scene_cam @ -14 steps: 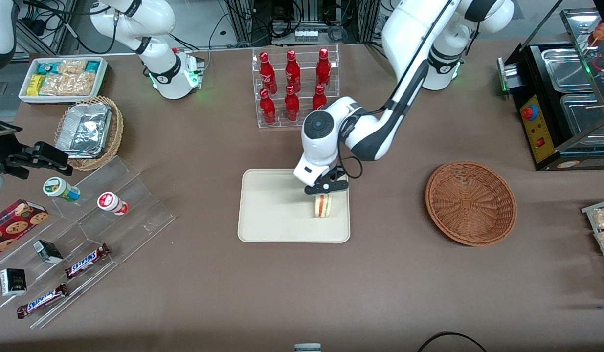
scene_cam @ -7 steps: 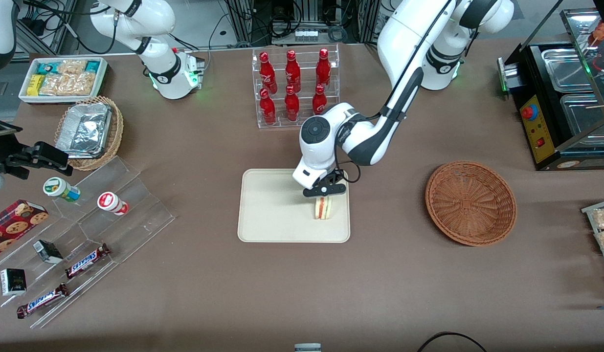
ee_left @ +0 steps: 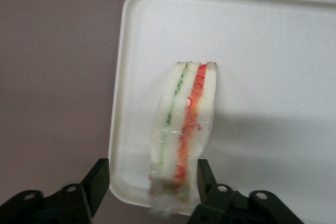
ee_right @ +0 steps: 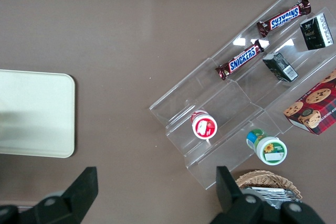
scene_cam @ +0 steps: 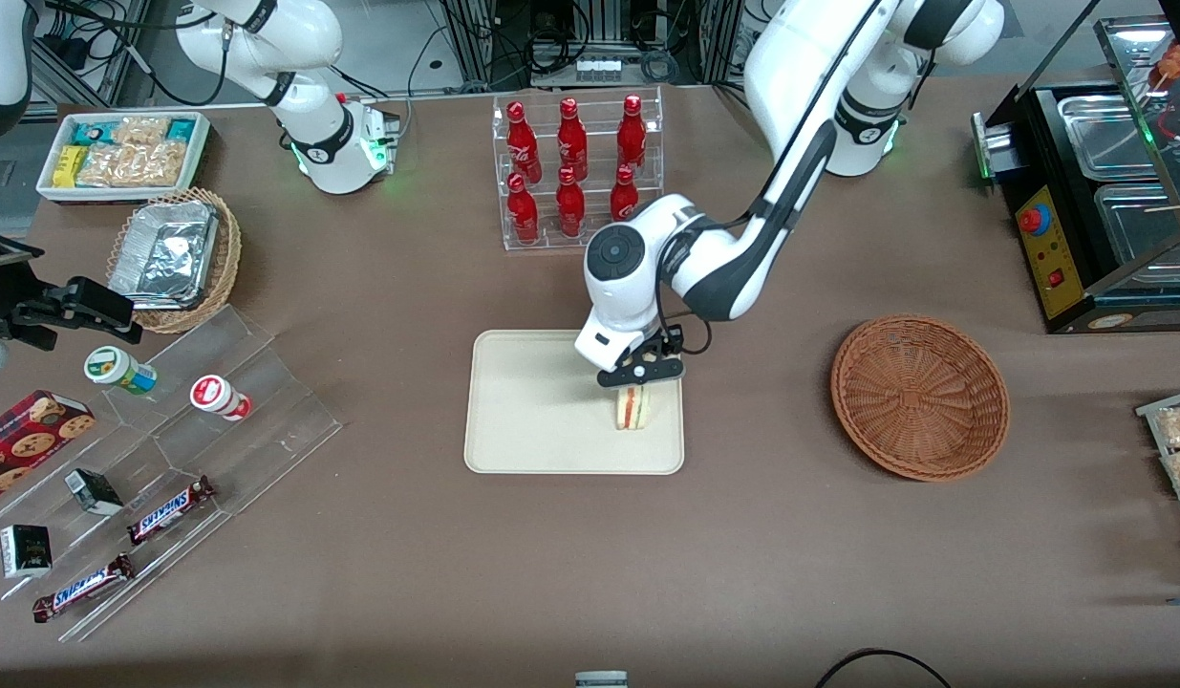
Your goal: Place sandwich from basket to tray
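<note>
The sandwich (scene_cam: 633, 409) (ee_left: 184, 129) stands on its edge on the cream tray (scene_cam: 542, 411) (ee_left: 273, 66), close to the tray edge that faces the basket. Red and green filling stripes show along its upper side. My left gripper (scene_cam: 640, 375) (ee_left: 151, 174) hovers just above it, open. Its black fingers (ee_left: 100, 179) straddle one end of the wedge, with a gap on one side. The reddish-brown wicker basket (scene_cam: 919, 397) sits toward the working arm's end of the table with nothing in it.
A clear rack of red bottles (scene_cam: 575, 167) stands farther from the camera than the tray. Toward the parked arm's end are an acrylic stepped shelf with snacks (scene_cam: 169, 449), a tan basket of foil trays (scene_cam: 174, 258) and a white snack bin (scene_cam: 121, 153). A black appliance (scene_cam: 1096, 191) sits at the working arm's end.
The arm's wrist and elbow shifted slightly while the gripper stayed over the sandwich. The sandwich has kept its place on the tray.
</note>
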Controlling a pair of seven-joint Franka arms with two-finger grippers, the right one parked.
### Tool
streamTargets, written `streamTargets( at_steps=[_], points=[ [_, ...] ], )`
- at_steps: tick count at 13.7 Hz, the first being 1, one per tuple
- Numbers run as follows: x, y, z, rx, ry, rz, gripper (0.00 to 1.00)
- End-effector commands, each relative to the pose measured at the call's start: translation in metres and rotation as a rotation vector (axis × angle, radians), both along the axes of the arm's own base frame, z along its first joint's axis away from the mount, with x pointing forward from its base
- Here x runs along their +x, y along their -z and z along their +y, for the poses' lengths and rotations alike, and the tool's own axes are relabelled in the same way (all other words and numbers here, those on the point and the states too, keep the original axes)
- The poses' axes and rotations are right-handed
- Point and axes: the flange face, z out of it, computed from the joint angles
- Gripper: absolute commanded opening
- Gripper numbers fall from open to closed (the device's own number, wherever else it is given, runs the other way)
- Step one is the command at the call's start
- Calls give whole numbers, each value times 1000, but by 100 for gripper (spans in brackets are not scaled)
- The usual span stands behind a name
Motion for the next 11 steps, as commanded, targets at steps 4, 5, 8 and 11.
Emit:
streamTargets(
  at_steps=[4,5,8,11],
  points=[
    [-4,-171,80,53,-140,-24,100],
    [-3,-190,99,53,-162,-21,100],
    [3,-233,183,88,-187,48,100],
    [3,-268,278,31,-138,73,100]
  ],
)
